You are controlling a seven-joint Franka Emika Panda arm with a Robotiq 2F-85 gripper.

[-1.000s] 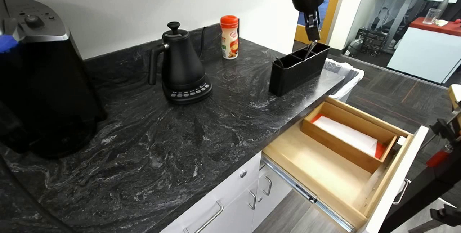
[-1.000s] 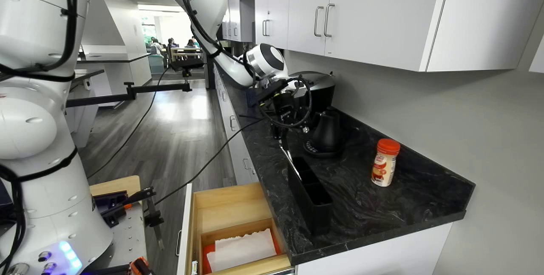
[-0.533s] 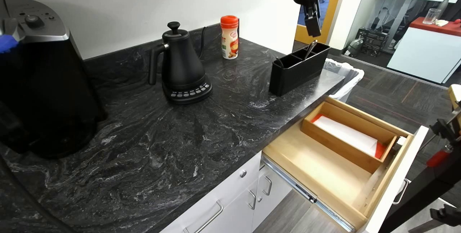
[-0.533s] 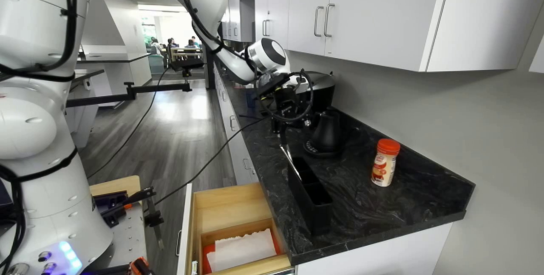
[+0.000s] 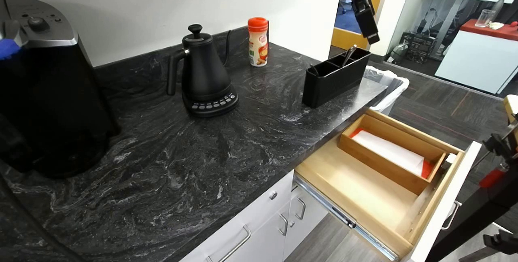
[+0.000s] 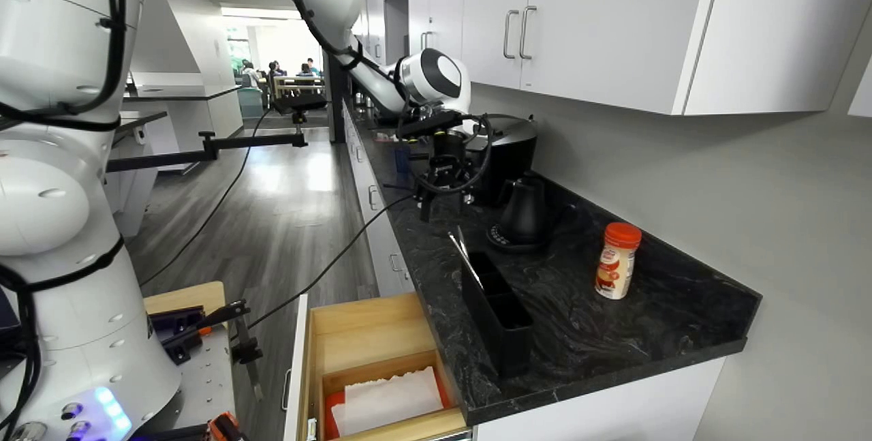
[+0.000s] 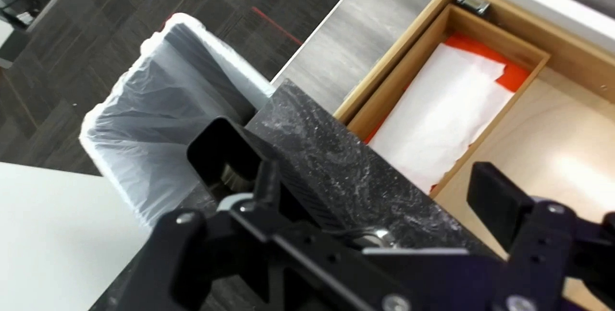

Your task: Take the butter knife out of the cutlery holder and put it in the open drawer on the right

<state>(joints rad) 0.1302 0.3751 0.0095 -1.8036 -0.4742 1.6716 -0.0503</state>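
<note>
The gripper [image 7: 377, 181] was parted wide, with nothing held. What was judged the butter knife [image 6: 465, 261] was leaned in the cutlery holder [image 6: 512, 352], lower centre in an exterior view; with another utensil [image 6: 462, 240] crowded beside it, the wrong one might be pinched. The lined bin [image 7: 158, 104] was shown at left in the wrist view.

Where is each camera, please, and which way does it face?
Exterior view: above the black marbled countertop, facing its far end; the black claw shows.
Exterior view: beyond that end, facing back along it; much of the white arm shows.
Wrist view: on the wrist, facing down at the black oblong cutlery holder; both fingers show.
All three share the holder and open light-wood drawer.
</note>
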